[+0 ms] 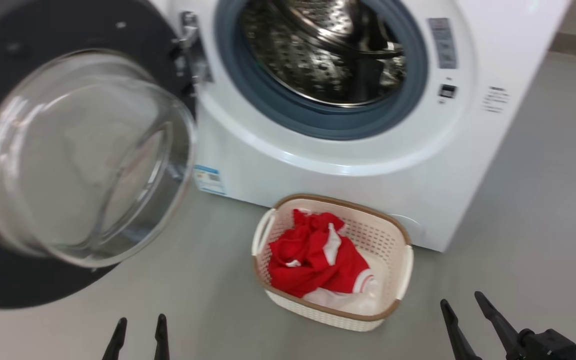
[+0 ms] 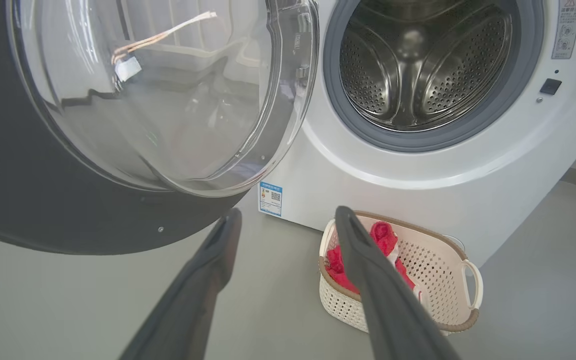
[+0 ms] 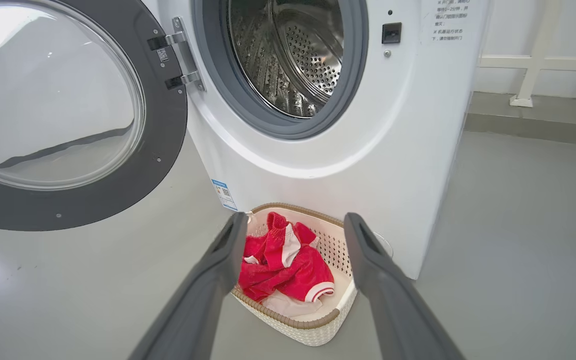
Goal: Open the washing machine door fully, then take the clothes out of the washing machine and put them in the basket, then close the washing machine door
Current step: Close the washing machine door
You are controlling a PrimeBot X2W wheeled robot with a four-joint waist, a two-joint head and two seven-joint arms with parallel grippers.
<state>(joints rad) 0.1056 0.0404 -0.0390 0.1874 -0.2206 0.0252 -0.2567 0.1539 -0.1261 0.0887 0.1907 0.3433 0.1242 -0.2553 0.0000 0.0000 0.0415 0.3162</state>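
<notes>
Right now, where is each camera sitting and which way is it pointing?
Head view: on the head, looking forward and down at the washing machine, its open door and the basket; left gripper and right gripper at the bottom edge.
Left wrist view: on the left wrist, facing the door glass and drum; its own fingers show.
Right wrist view: on the right wrist, facing the basket with the clothes; its own fingers show.
Shared: both wrist views hold drum, door and basket.

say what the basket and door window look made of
The basket looks like matte cream plastic: moulded rows of small holes, brown woven-look rim. The door window seems clear glossy glass, see-through with bright reflections, though clear plastic is possible.
</notes>
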